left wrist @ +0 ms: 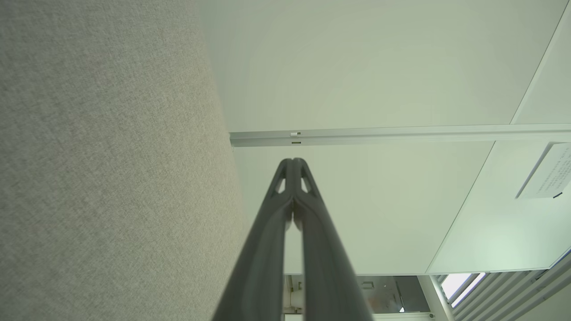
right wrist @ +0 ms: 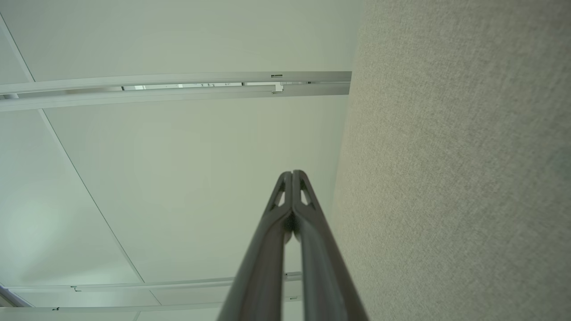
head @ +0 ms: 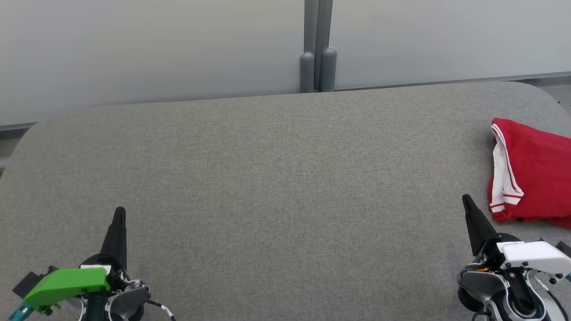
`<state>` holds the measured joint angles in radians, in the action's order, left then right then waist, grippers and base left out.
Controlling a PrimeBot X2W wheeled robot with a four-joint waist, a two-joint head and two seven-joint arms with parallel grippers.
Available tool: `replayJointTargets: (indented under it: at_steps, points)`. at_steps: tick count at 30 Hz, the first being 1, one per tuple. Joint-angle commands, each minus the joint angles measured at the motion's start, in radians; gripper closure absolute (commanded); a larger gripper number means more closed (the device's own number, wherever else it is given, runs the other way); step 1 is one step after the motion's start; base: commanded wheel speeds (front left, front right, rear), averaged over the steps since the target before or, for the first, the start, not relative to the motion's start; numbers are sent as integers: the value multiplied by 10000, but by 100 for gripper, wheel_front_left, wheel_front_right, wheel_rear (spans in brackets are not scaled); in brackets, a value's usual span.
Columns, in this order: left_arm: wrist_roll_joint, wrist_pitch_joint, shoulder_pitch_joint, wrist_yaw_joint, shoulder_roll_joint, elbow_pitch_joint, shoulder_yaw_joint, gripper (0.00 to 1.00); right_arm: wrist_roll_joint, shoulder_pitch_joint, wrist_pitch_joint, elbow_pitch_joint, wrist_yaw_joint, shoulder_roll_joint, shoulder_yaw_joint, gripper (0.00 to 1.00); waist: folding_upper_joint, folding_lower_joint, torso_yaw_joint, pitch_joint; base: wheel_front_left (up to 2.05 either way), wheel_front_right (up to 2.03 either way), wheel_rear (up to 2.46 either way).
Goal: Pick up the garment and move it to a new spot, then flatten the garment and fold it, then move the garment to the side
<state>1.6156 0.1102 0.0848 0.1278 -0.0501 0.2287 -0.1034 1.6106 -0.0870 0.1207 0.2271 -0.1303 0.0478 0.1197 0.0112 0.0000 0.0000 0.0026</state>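
Note:
The garment (head: 537, 171) is red with white striped trim, folded into a compact bundle at the right edge of the grey fabric table (head: 276, 178). My right gripper (head: 466, 199) is shut and empty at the lower right, its tip a short way left of and below the garment. At the lower left my left gripper (head: 119, 210) is shut with nothing held, far from the garment. In the left wrist view the left gripper (left wrist: 292, 161) has its fingers pressed together, pointing at pale panels. The right gripper (right wrist: 292, 173) in the right wrist view looks the same, beside the table surface (right wrist: 459, 169).
Pale frosted wall panels stand behind the table, joined by a grey post (head: 317, 67) at the back middle. The table's rounded corners show at the far left and far right. The table surface (left wrist: 102, 169) fills the left of the left wrist view.

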Motion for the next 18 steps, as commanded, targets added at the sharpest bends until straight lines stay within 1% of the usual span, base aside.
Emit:
replayJointTargets:
  at_steps: [1,18]
  points:
    - [1,-1,153,58,6,-29,-39,100,73,-65,15,-36,-7,48,-3,100,-112,0,0,0,0,0,0]
    - [2,-2,153,58,6,-30,-39,100,73,-65,14,-36,-7,48,-3,100,-112,0,0,0,0,0,0]
